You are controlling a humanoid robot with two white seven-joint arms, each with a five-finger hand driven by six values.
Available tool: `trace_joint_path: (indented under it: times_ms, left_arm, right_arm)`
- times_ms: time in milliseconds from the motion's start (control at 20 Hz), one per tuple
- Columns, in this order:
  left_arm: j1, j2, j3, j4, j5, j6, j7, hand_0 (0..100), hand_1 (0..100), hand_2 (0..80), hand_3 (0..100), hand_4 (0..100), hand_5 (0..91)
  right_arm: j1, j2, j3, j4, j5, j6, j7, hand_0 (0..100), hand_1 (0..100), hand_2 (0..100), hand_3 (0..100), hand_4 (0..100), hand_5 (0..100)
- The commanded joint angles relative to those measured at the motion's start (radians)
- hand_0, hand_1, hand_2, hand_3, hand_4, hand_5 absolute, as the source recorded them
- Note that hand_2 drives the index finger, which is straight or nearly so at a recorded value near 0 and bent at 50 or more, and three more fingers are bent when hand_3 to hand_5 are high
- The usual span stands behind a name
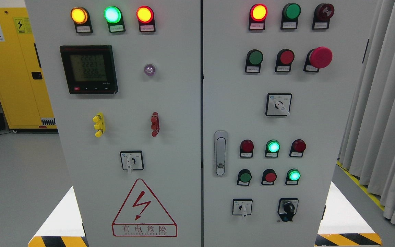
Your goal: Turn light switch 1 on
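Fingers unseen, rotary switch (131, 161) handle pointing down

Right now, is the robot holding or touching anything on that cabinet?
Not that this view shows. Neither hand is in the picture, so the cabinet and its switches stand untouched.

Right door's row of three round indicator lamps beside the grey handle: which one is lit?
The middle green round lamp glows bright green. The dark red round lamp to its left and the dark red round lamp to its right are both unlit.
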Motion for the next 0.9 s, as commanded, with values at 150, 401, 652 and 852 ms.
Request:
trace_joint_path:
  times_ms: [150,401,652,852]
  left_arm:
    - [-0.083,-0.035,-0.027,-0.286,-0.005,0.005,0.005,8,60,54.0,84,84,80.1]
    - [-0.188,-0.048,-0.027,-0.322,-0.033,0.150,0.011,7,61,53.3,87,85,82.4]
    - [-0.293,-0.071,-0.030,-0.329,-0.051,0.254,0.078,7,63,55.2,88,86,83.6]
    - [-0.330,-0.079,-0.053,-0.331,-0.060,0.318,0.097,8,68,56.4,88,87,84.8]
  right_arm:
    - [0.000,0.000,0.000,0.000,0.000,0.001,0.001,0,50,4,0,0,0]
    - [0.000,0.000,0.000,0.000,0.000,0.001,0.001,0,50,4,0,0,0]
    - [0.000,0.000,0.000,0.000,0.000,0.001,0.001,0,50,4,0,0,0]
    - [0.000,0.000,0.000,0.000,0.000,0.001,-0.001,0,50,4,0,0,0]
